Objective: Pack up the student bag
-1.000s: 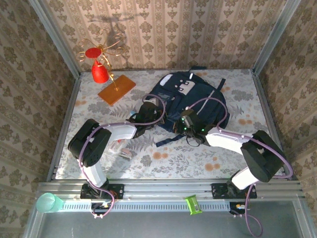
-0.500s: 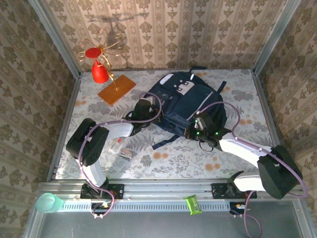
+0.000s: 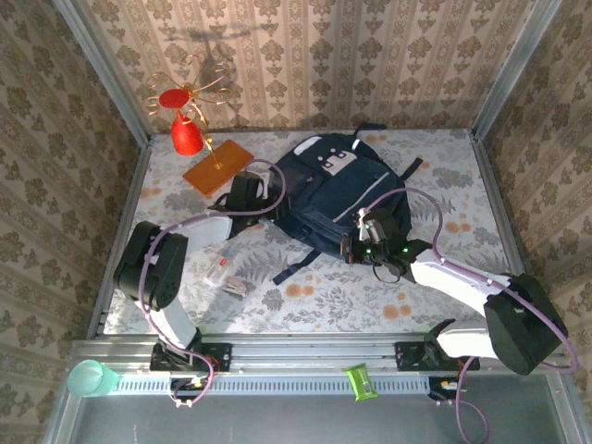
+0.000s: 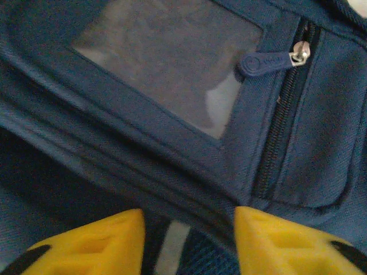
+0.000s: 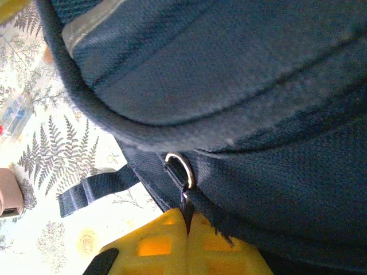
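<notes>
Top external: student bag (image 3: 338, 190) lies flat on the bench (image 3: 324, 301), front face up. Left tool (image 3: 250, 190) sits at the bag's left flank. Right tool (image 3: 356, 248) is at the bag's near edge, beside a loose strap (image 3: 298, 266).

Left wrist: yellow fingers (image 4: 92, 246) stand apart, nothing clamped. Bag cloth lies between and beyond them, with a clear window pocket (image 4: 172, 57) and a zip pull (image 4: 264, 62) just ahead.

Right wrist: fingers pressed together, pinching a dark tab (image 5: 184, 201) that hangs from a metal ring (image 5: 179, 166) under the bag's piped rim.

Handling, my judgement: soft, bulky cloth, likely to sag and drag rather than lift clean. Not fragile, and the weave is grippy enough. Best holds are the zip pulls for opening and the piped rim or the carry loop (image 3: 368, 129) at the bag's far end for shifting. Flat panels offer little to pinch.
</notes>
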Controlling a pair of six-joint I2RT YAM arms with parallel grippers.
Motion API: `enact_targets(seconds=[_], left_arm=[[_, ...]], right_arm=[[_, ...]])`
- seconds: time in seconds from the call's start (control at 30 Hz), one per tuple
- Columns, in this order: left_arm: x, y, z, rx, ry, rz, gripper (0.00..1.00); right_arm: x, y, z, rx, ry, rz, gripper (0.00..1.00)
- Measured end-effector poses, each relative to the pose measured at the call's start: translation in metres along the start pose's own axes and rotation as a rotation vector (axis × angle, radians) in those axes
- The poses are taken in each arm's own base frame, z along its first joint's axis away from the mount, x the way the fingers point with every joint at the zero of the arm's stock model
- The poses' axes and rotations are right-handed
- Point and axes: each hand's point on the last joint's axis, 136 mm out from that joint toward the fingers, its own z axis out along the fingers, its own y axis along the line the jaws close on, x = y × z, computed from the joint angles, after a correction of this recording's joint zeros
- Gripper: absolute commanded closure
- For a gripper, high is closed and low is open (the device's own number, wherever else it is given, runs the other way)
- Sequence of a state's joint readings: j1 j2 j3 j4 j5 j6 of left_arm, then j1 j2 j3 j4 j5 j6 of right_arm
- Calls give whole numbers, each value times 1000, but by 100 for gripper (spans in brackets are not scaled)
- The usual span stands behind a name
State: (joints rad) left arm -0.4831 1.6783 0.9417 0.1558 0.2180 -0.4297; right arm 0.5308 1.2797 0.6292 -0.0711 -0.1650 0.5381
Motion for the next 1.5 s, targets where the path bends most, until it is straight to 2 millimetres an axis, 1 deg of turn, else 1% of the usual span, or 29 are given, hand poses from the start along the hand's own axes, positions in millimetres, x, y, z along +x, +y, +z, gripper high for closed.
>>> enact_targets(seconds=[0.03,0.1,0.2,0.27,0.33,0.4,0.5,0.63,0.77,0.83,0.93,1.1,1.17,1.3,1.4,1.5], left_arm=[[-4,-1,-6,-7,-18,31,47],[-11,-11,-22,-1,-65,125,46],[-15,-40,-41,47,-138,313,44],[-9,-59,-47,83,-172,454,44],[6,-74,-48,120,-186,606,43],[22,-86,-46,154,-181,754,41],[38,-101,-46,199,-180,951,39],[49,-119,-45,244,-199,1159,38],[53,-132,-39,278,-197,1289,40],[52,-138,-37,297,-202,1337,42],[54,-142,-33,315,-194,1381,47],[61,-142,-20,328,-150,1429,54],[64,-141,-16,333,-134,1444,59],[69,-139,-6,330,-109,1469,71],[69,-139,-4,323,-104,1475,84],[69,-139,-4,324,-104,1468,96]], right_arm=[[0,0,0,-3,2,-6,100],[0,3,-2,-12,6,-20,100],[-4,10,-9,-36,-2,-42,100],[-9,15,-14,-53,-12,-54,100],[-13,21,-21,-71,-25,-67,100],[-19,26,-27,-84,-39,-79,100],[-25,31,-34,-101,-50,-84,100],[-27,38,-38,-129,-48,-86,100],[-28,43,-40,-153,-42,-88,100],[-27,45,-40,-161,-39,-89,100],[-27,45,-40,-162,-39,-89,100],[-28,45,-40,-162,-39,-82,100],[-28,46,-40,-164,-41,-79,100],[-24,42,-34,-163,-31,-62,100],[-19,38,-27,-165,-27,-48,100],[-21,37,-24,-183,-44,-33,100]])
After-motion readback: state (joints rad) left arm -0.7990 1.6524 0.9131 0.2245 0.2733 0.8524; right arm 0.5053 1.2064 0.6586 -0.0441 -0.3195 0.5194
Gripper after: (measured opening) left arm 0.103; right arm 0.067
